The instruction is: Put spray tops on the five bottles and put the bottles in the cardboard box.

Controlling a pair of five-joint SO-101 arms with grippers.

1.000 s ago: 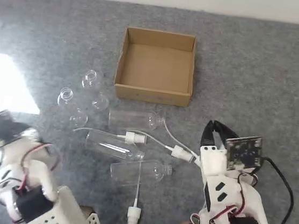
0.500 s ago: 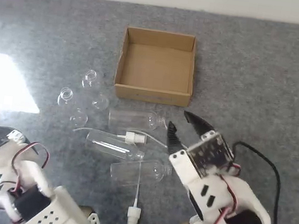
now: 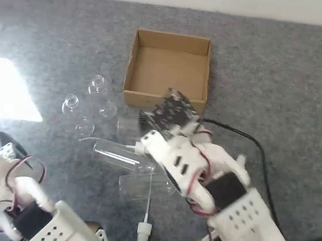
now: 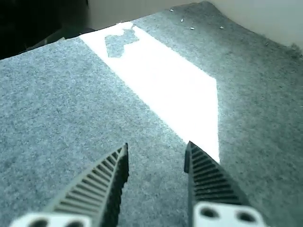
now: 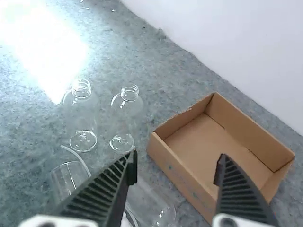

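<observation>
**Position of the claws.** The right claw (image 5: 177, 158) is open, its two ribbed black jaws spread wide, with nothing between them. It hangs over the group of bottles just in front of the cardboard box (image 3: 163, 102). The left claw (image 4: 156, 146) is also open and empty. It sits well apart from the parts, over bare grey felt beside a sunlight patch (image 4: 165, 90).

**Governing relation.** The nearest lying bottle (image 3: 126, 127) is directly below the right claw, just beside the box's front wall. Its long axis runs roughly parallel to that wall. Its neck end is covered by the right arm in the high view. The right arm is clearly the nearer one. A grasp would probably need the jaws to close across the body's width, not along its length.

**Location of parts.**
- Two more bottles lie on the worktop (image 3: 282, 82) nearer the arms – one in the middle (image 3: 119, 154) and one in front of it (image 3: 142, 186).
- Two upright bottles (image 3: 98, 85) (image 3: 70, 103) stand to the box's left, mouths open.
- One spray top (image 3: 144, 148) rests against the middle bottle. Another (image 3: 143, 235) lies between the arm bases, its thin dip tube pointing toward the bottles.
- The box is empty. No bottle is seen with a top fitted.

**Materials.** The bottles are clear, smooth, round-shouldered plastic cylinders – likely to roll and slip under the jaws. The spray tops are white plastic with thin, flexible tubes. The box is shallow, square, brown corrugated card. The felt is coarse and matt.
</observation>
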